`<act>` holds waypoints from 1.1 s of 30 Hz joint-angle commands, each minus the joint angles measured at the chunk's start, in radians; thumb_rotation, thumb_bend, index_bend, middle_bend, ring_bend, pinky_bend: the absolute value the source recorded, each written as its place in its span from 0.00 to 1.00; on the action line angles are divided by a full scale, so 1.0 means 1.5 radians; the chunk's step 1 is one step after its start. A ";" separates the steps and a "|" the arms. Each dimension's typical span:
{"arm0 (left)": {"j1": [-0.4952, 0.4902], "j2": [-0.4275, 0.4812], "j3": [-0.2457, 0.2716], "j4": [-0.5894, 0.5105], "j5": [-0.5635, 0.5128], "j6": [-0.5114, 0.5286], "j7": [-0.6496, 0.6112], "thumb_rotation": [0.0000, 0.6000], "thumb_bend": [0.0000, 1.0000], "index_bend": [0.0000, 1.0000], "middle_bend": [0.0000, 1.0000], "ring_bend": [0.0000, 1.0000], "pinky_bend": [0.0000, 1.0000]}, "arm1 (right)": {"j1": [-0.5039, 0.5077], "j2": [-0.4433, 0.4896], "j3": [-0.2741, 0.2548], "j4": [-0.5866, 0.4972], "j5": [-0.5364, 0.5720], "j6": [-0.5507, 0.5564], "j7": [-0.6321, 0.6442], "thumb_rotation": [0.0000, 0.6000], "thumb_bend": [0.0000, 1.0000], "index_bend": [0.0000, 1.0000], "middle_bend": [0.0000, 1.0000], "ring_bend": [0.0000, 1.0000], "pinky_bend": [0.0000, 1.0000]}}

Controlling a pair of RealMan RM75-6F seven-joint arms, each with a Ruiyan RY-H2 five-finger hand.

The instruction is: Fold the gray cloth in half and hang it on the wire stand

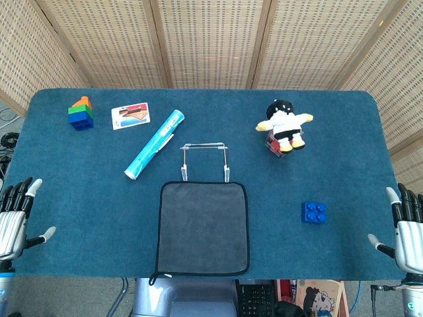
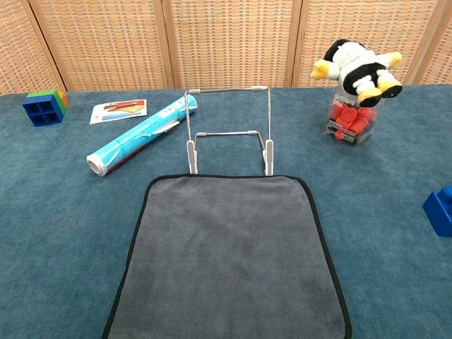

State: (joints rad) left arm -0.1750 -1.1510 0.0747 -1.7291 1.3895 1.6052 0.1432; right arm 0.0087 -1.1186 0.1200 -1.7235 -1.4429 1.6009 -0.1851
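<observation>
hands appear in the head view only: left hand point(image 1: 16, 214) at the left edge of the blue carpeted surface point(image 1: 344, 158) and right hand point(image 1: 406, 224) at the right edge, both empty with fingers spread apart, well clear of all items. chest view shows neither hand. chest view alone reveals a clear box of red pieces point(image 2: 347, 121) under the black, white and yellow plush toy point(image 2: 357, 65); from the head view the toy point(image 1: 284, 124) largely hides that box.

gray square cloth with black trim point(image 1: 203, 228) lies flat and unfolded at the near middle of the surface, its near edge at the surface's front edge, with a small loop at the near left corner. silver wire stand point(image 1: 205, 160) sits upright just beyond the cloth's far edge, its white feet touching or nearly touching that edge; chest view confirms cloth point(image 2: 229, 254) and stand point(image 2: 228, 131) in line.

light blue rolled tube point(image 1: 154, 144) lies left of the stand, long axis diagonal, far end toward the stand side. printed card point(image 1: 130, 115) and stacked coloured blocks point(image 1: 80, 113) sit far left. blue toy brick point(image 1: 313, 212) sits right of the cloth, apart from it. nothing lies on the cloth or between it and the stand.

cloth is close to square, sides parallel to the surface edges; no clear long axis.
</observation>
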 commanded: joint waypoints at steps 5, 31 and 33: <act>0.003 -0.017 -0.017 0.034 0.018 -0.017 -0.020 1.00 0.19 0.00 0.00 0.00 0.00 | -0.001 0.002 0.000 -0.001 0.002 -0.002 0.003 1.00 0.00 0.00 0.00 0.00 0.00; -0.177 -0.207 -0.001 0.374 0.316 -0.137 -0.178 1.00 0.29 0.38 0.00 0.00 0.00 | 0.007 -0.009 0.013 0.011 0.036 -0.018 -0.012 1.00 0.00 0.00 0.00 0.00 0.00; -0.185 -0.227 0.001 0.399 0.322 -0.143 -0.178 1.00 0.29 0.38 0.00 0.00 0.00 | 0.008 -0.010 0.015 0.012 0.039 -0.019 -0.014 1.00 0.00 0.00 0.00 0.00 0.00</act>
State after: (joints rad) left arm -0.4256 -1.4496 0.0659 -1.1769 1.8489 1.4035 -0.1114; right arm 0.0199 -1.1337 0.1417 -1.7059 -1.3846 1.5723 -0.2050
